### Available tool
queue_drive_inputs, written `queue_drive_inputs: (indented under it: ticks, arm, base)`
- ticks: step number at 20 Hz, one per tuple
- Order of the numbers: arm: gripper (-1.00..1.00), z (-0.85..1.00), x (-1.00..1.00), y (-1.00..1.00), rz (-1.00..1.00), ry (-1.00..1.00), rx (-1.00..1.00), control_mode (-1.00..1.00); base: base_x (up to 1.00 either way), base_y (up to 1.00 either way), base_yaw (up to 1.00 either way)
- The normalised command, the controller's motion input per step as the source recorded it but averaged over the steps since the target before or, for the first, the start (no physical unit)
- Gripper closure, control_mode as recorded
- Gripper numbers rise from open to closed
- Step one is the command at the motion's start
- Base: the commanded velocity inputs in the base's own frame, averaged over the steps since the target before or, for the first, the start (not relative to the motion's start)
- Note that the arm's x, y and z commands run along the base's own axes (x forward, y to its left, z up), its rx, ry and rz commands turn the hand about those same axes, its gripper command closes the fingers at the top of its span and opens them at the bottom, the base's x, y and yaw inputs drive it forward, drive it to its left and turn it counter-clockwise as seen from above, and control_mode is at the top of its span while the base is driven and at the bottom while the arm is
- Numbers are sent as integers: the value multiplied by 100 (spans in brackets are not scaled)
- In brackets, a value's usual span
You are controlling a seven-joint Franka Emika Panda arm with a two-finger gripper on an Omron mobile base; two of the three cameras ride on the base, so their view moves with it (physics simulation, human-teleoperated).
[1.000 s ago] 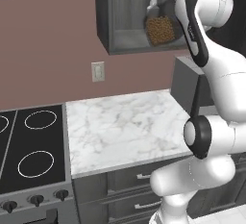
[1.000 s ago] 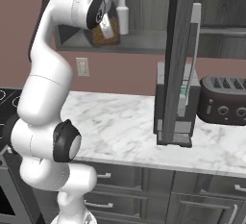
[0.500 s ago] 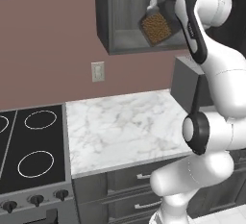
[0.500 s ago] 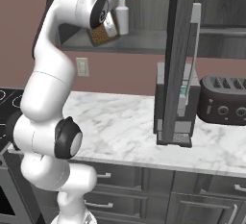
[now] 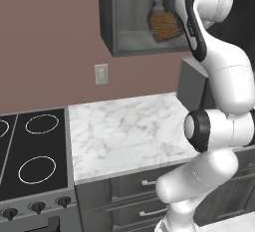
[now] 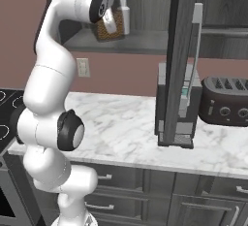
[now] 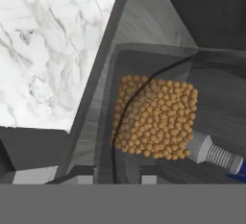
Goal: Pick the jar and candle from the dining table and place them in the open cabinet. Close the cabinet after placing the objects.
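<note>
- Up at the open cabinet [image 5: 130, 43], we find the jar [image 5: 164, 25] carried in over the shelf; a second ago it hung nearer the cabinet's left edge, and now it sits a little further right and deeper, tilted.
- Pincer [image 6: 110, 24]: jaws drawn together on the jar, which we judge is held, not yet set down. The fingertips themselves are masked by the jar and the hand.
- From the hand view, the jar's tan grains [image 7: 153, 117] lie over the dark cabinet floor, with a spray bottle [image 7: 216, 155] just beside them.
- From the right base view, the same spray bottle [image 6: 125, 11] stands right next to the jar on the shelf.
- Cabinet door [image 6: 180, 60] stands wide, edge-on to us.
- Our reading: placement of the jar is nearly done; release, the candle and closing the door remain.
- Risk: nudging the bottle on lowering.
</note>
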Motion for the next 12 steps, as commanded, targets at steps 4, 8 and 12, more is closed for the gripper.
queue_drive_inputs:
  ticks: [4, 8, 12]
  arm:
    - [100, -9, 10, 16, -4, 0, 0, -100]
    - [100, -16, 8, 9, 0, 0, 0, -100]
    - [100, -29, 8, 1, 0, 0, 0, -100]
  base:
    - [0, 0, 0]
    - [0, 0, 0]
    - [0, 0, 0]
